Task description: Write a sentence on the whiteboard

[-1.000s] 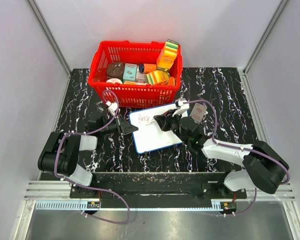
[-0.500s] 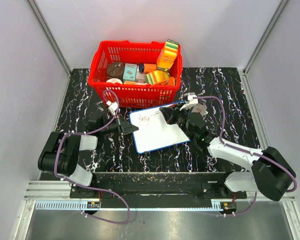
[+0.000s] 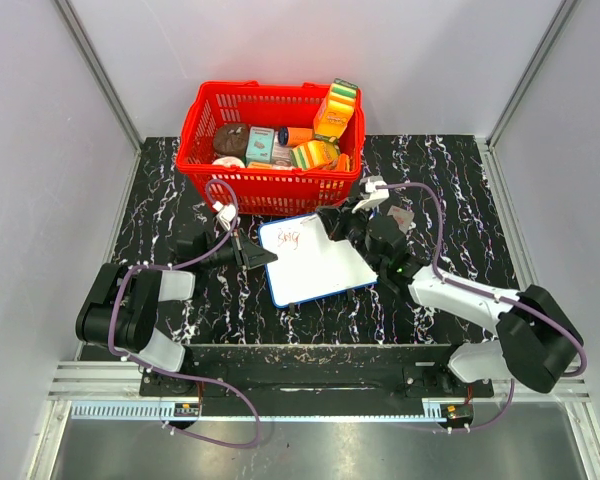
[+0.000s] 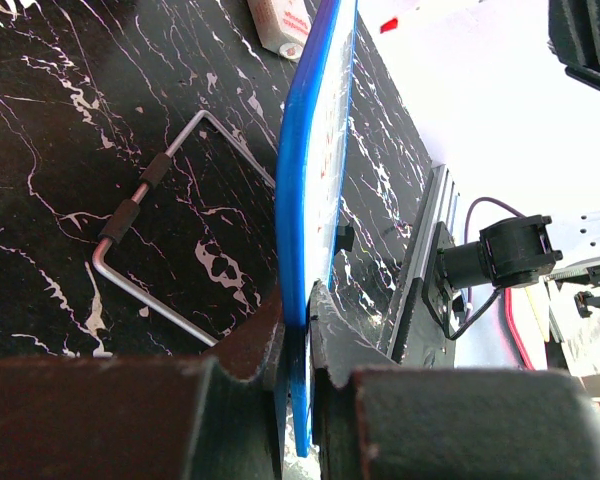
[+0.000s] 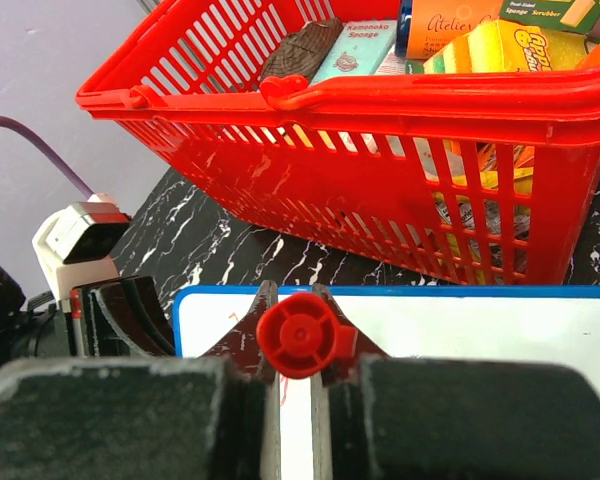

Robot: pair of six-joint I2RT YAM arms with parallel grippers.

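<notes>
Black marbled surface (image 3: 450, 180) carries everything. On it the left jaws are clamped on the blue left edge of the whiteboard (image 3: 315, 262), steadying it just in front of the basket (image 3: 270, 190). The right jaws are closed on a red marker (image 5: 297, 335), poised near the middle of the board's far edge (tip contact I cannot tell). Of the sentence (image 3: 288, 239), only a small red scrawl shows in the far left corner. The rest is blank, so I judge the writing begun, not finished.

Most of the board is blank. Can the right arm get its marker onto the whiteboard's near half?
Probably yes: the right gripper, shut on the marker, is at the whiteboard's far edge; the left gripper only clamps the left edge.
</notes>
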